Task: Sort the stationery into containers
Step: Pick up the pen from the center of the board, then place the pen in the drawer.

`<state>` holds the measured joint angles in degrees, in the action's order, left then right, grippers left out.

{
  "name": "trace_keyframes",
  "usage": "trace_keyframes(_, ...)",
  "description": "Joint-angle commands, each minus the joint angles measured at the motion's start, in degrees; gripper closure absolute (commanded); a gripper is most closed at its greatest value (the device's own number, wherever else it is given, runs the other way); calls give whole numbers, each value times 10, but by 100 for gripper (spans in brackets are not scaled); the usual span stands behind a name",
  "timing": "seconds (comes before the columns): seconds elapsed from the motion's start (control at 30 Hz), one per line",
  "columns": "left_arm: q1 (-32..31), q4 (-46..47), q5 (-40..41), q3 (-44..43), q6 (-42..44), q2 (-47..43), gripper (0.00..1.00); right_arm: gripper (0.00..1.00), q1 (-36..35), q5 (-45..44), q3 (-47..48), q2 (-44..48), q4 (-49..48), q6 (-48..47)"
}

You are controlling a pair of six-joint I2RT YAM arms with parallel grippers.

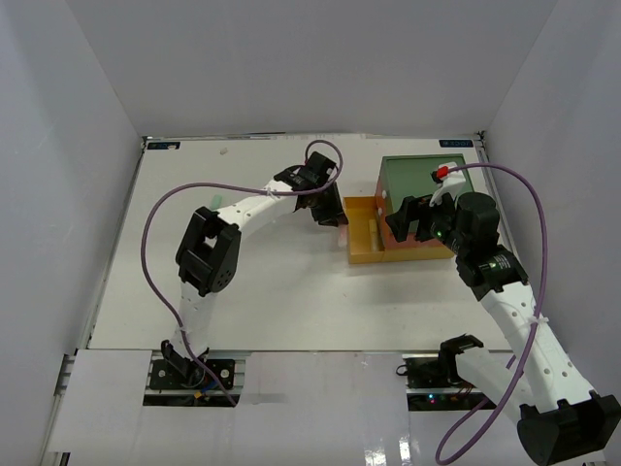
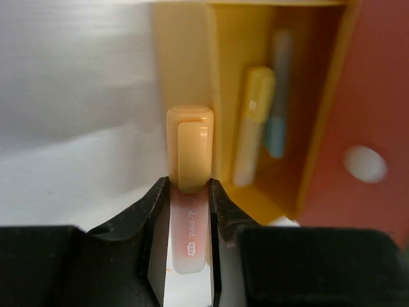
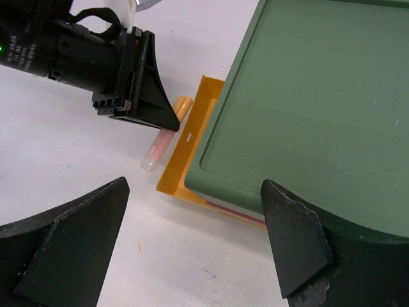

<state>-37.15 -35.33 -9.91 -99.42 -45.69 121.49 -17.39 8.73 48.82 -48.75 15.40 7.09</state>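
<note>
A pen [image 2: 190,147] with a peach cap and a clear pinkish barrel sits clamped in the left pincer [image 2: 190,192], both fingertips pressed against the barrel just behind the cap. In the right wrist view it slants down from the pincer, with its far end in the air. Just to the right of this pincer, past a thin wall, the yellow drawer [image 2: 214,96] stands pulled out. Inside lie a yellow marker [image 2: 254,125] and, beyond it, a pale blue pen [image 2: 278,96]. Further right is the red-orange drawer [image 2: 364,115], pushed in, under the green drawer [image 3: 319,96]. What those two hold is hidden. The right pincer [image 3: 193,185] hangs over the near corner of the stack with its jaws spread wide, gripping nothing. By my reading, at least two pieces are sorted and a third is a short move from joining them: lift, shift right over the wall, let go. I can make out other loose stationery from above, a pale green piece on the left of the table and a small one at the back, so this is not the last, and more small pieces could escape notice.
</note>
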Motion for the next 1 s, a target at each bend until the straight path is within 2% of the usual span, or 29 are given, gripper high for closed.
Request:
trace_keyframes(0.0,-9,38,-33,-18,-36,-75,88,10,-1,-6,-11,10,-12,-1)
trace_keyframes(0.3,-45,56,-56,-69,-43,-29,85,10,-1,-4,-8,9,-11,-1)
trace_keyframes(0.37,-46,56,-55,-87,-42,-17,81,10,-1,-7,-10,12,-12,-1)
trace_keyframes(0.4,-47,55,-54,-91,-46,-13,73,10,-1,-7,-12,11,-11,-1)
trace_keyframes(0.6,-47,55,-32,-97,-46,-6,41,10,-1,-4,-9,8,-12,-1)
trace_keyframes(0.7,-48,53,-16,-77,-39,-20,33,10,-1,-6,-10,9,-12,-1)
trace_keyframes(0.73,-47,52,-10,-73,-35,-24,27,10,-1,-6,-10,9,-12,-1)
trace_keyframes(0.87,-33,34,13,-42,-9,-49,17,10,-2,-6,-12,10,-11,-1)
trace_keyframes(0.97,3,13,22,-3,16,-82,14,10,-1,-7,-12,12,-11,-2)
